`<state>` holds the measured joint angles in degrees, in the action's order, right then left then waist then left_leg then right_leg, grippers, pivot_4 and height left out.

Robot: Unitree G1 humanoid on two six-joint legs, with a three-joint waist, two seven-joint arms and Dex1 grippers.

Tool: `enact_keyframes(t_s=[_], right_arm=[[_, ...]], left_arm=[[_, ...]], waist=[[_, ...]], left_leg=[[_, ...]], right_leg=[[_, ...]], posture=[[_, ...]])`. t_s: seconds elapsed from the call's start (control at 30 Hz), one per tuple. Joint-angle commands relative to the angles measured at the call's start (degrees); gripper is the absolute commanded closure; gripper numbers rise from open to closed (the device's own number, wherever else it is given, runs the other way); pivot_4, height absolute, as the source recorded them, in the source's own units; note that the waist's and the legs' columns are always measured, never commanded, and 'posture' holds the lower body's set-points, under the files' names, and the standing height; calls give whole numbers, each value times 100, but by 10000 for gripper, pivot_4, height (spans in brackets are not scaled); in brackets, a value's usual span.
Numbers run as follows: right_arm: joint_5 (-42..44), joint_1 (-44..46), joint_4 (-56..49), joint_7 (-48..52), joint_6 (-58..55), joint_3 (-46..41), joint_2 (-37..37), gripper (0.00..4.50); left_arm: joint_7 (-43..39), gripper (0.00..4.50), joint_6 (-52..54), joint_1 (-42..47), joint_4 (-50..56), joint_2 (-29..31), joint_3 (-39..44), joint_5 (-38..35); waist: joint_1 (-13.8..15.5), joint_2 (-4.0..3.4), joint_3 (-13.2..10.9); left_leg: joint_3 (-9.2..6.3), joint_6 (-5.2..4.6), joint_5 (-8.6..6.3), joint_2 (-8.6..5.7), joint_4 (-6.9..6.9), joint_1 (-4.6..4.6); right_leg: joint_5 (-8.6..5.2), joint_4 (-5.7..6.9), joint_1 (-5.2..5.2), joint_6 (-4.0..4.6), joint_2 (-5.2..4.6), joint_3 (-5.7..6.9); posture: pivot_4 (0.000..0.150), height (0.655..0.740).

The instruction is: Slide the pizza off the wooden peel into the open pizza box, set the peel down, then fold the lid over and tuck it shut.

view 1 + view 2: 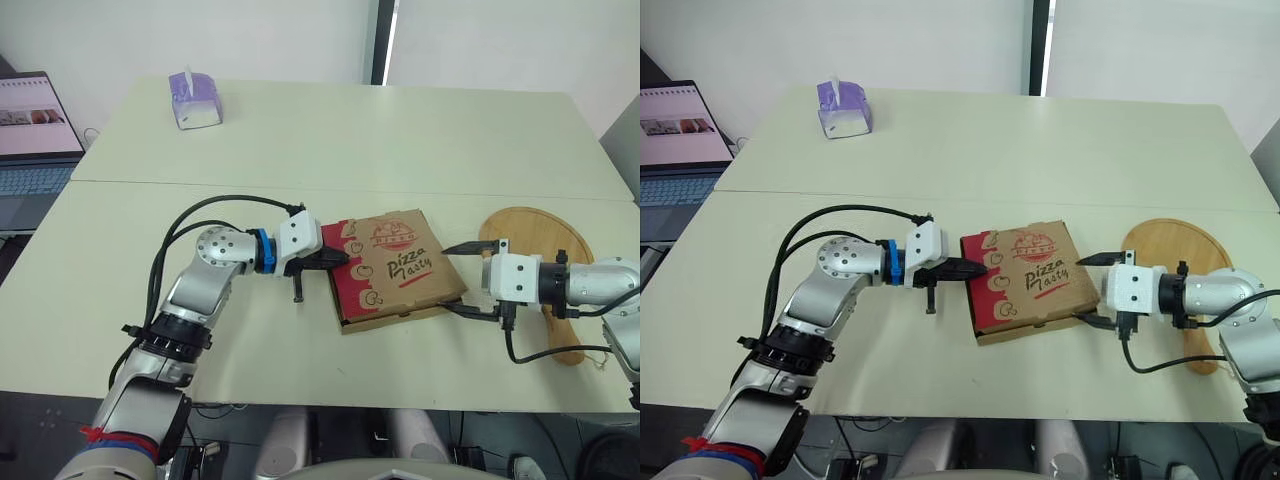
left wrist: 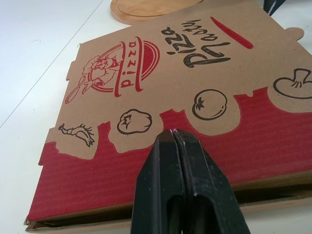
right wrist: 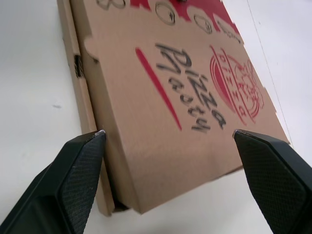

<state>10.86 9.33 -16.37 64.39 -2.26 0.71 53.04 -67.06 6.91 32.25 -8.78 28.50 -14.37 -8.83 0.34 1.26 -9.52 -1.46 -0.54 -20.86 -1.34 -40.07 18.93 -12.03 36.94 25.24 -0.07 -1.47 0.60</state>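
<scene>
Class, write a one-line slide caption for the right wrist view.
Right gripper, jaws wide open, facing an edge of the lid-down pizza box on the table.

The left arm (image 1: 190,290) is silver-grey metal with a round screw-studded joint (image 1: 215,250), a blue ring (image 1: 262,250) and a white boxy wrist block (image 1: 299,237); black cables (image 1: 240,198) loop along it. The right arm (image 1: 600,280) matches, with a black ring (image 1: 548,283). The left pincer (image 1: 340,258) and right pincer (image 1: 447,278) have black tapered fingers (image 2: 185,185).
</scene>
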Motion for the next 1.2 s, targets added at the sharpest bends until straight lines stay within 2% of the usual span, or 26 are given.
enact_keyframes(t_s=[0.03, 0.13, 0.23, 0.4, 0.6, 0.9, 1.2], right_arm=[[645, 47, -321, 139, -344, -466, 105, 423], [1046, 225, -329, 9, -777, -704, 57, 423], [1222, 401, -245, -240, -1287, -779, -9, 6374], [1345, 199, -261, -414, -1845, -731, -119, 24876], [1505, -164, -356, -306, -2190, -742, -108, 44723], [682, -452, -44, -321, -1728, -226, -36, 44723], [536, -310, 181, -302, -1570, -197, -49, 44723]], left_arm=[[-36, 45000, -120, 44, 83, 18, -9, 18], [-26, 45000, -143, 78, 31, 2, -1, 21], [-21, 45000, -181, 101, -23, -11, -2, 27], [-19, 45000, -234, 153, -108, -44, -12, 32], [-21, 45000, -257, 198, -156, -56, -8, 35], [-48, 45000, -266, 200, -188, -23, -78, 151], [-12, 45000, -356, 213, -356, 47, -246, 475]], waist=[[3, 0, 0], [4, 0, 0], [2, 0, 0], [14, 0, 0], [28, 0, 0], [19, 0, 0], [20, 0, 0]], left_leg=[[0, 0, 0, 0, -1, 0], [-1, 0, 0, 0, -1, 0], [-1, 0, 0, 0, -1, -1], [-3, 0, 0, 0, -1, 2], [-1, -3, -1, -1, -2, 2], [1, -4, -2, 0, -4, 0], [-1, -2, -1, 0, -5, -2]], right_leg=[[0, 0, 0, 0, 0, 0], [0, 0, -1, 0, 0, 0], [0, 1, -1, 0, 0, -1], [0, 0, -1, 0, -1, 1], [0, 0, 0, 0, -2, 1], [0, 3, -1, 0, 0, 0], [0, 3, -3, 0, 0, 1]], posture=[[1500, 7400], [1500, 7400], [1500, 7400], [1500, 7400], [1500, 7400], [1500, 7400], [1500, 7400]])
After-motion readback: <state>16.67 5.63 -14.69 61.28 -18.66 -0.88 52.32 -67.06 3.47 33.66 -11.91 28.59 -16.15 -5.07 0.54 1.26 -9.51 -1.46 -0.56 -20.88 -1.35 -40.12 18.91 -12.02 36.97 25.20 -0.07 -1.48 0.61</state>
